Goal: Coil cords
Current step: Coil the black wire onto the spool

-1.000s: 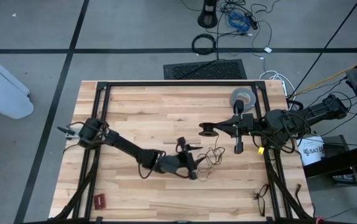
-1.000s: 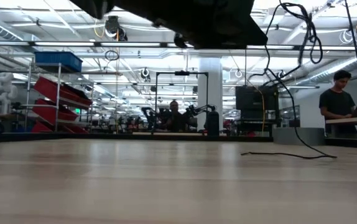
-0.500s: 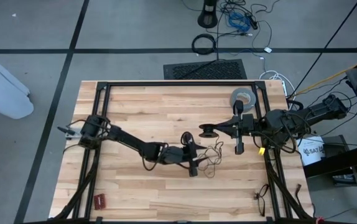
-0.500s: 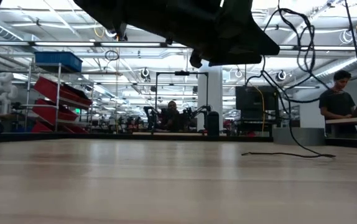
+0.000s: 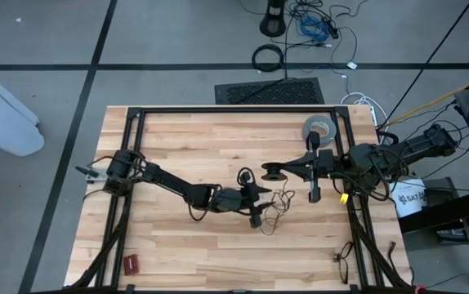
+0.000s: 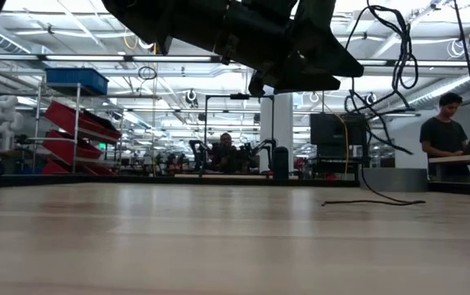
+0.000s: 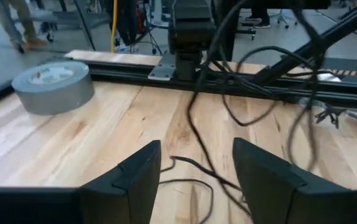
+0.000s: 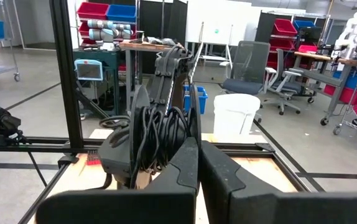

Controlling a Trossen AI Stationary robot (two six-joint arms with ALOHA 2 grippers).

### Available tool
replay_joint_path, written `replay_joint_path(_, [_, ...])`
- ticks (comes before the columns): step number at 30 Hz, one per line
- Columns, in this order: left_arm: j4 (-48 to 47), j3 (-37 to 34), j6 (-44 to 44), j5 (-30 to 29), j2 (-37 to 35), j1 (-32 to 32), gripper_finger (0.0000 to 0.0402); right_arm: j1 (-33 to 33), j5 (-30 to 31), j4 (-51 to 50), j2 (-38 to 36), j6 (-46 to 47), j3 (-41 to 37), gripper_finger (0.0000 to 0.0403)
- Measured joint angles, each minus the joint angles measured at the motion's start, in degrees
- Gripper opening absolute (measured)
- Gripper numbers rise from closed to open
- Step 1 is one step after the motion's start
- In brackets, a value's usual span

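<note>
The cord is a thin black wire. Part of it is a bundle of loops (image 8: pixel 160 134) on a black spool at the fingertips of my right gripper (image 5: pixel 277 171), which is shut and held level above the table's middle. The rest trails down in loose curls (image 5: pixel 282 202) that hang in the air, and only the tail end lies on the wood. My left gripper (image 5: pixel 259 202) hovers beside those curls, just on the near side of the right gripper. It is open, and a strand (image 7: pixel 191 124) runs through the gap between its fingers (image 7: pixel 135 180). I cannot tell whether that strand touches them. My right gripper carries the cord's loops (image 8: pixel 166 124) wound on the black spool at the tips of its shut fingers (image 8: pixel 188 168). The fingers point level toward the table's left. The bundle is lifted clear and slack strands hang from it. Whether a strand is pinched between the fingers does not show.
A grey tape roll (image 5: pixel 319 128) lies at the far right beside the right arm. A small red object (image 5: pixel 130 263) sits at the near left corner. A black frame (image 5: pixel 234 109) rims the table. A cord strand (image 6: pixel 374 202) lies flat on the wood at the right.
My left gripper has gone a little toward the table's far edge and the right gripper, rolling about its own axis, with its fingers staying open. The loose strands beside it have shifted. The right arm has kept still.
</note>
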Motion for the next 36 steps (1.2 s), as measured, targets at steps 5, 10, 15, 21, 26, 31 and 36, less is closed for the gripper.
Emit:
replay_joint_path(5, [-0.38,-0.02,-1.82,-0.2,0.45,-0.43,0.0205,0.0,0.01,-0.01,0.0,0.0,0.0,0.0])
replay_joint_path(10, [-0.22,-0.02,-1.55,-0.71,0.57,-0.45,0.018,0.0,0.02,-0.05,0.0,0.0,0.0,0.0])
replay_joint_path(15, [-0.38,-0.02,-1.9,-0.28,0.57,-0.24,0.0113,0.0,0.02,-0.06,0.0,-0.07,0.0,0.0])
replay_joint_path(21, [-0.15,-0.02,-1.92,-0.18,0.57,-0.18,0.0066,0.0,0.02,-0.06,0.0,-0.06,0.0,0.0])
replay_joint_path(26, [0.32,-0.02,-2.05,1.31,0.57,-0.19,0.0089,0.0,0.04,-0.07,0.0,-0.04,0.0,0.0])
replay_joint_path(31, [0.31,-0.02,-4.9,1.32,0.57,-0.23,0.016,0.0,0.04,-0.08,0.0,-0.1,0.0,0.0])
replay_joint_path(36, [2.37,-0.02,-4.59,0.82,0.61,-0.23,0.0199,0.0,0.04,-0.08,0.0,-0.22,0.0,0.0])
